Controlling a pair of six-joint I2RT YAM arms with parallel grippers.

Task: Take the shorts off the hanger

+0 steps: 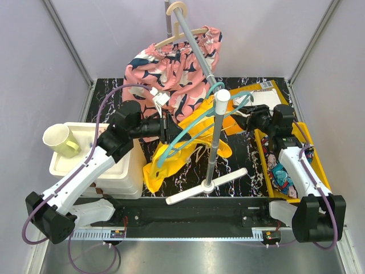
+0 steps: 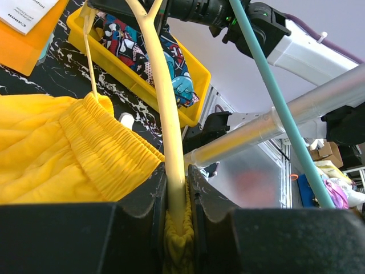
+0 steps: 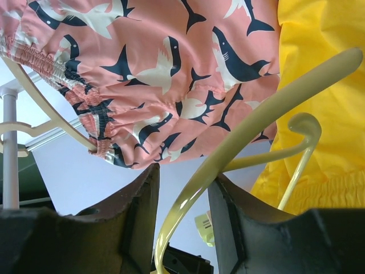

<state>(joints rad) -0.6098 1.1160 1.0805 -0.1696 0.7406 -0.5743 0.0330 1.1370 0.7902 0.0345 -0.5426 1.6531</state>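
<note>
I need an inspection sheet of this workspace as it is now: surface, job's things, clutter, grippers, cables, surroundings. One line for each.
Surface: black marbled table, a rack pole standing on it.
Job's things: yellow shorts on a yellow hanger; pink shark-print shorts on a cream hanger over the pole; comic-print shorts lying in a yellow tray.
Clutter: mug on a cream bin; teal hanger beside the yellow one.
Grippers: left gripper shut on the yellow hanger and waistband; right gripper has that hanger between its fingers, grip unclear.
Cables: purple cable looping over the left arm.
Surroundings: plain pale walls; boxes and bags beyond the workspace.
</note>
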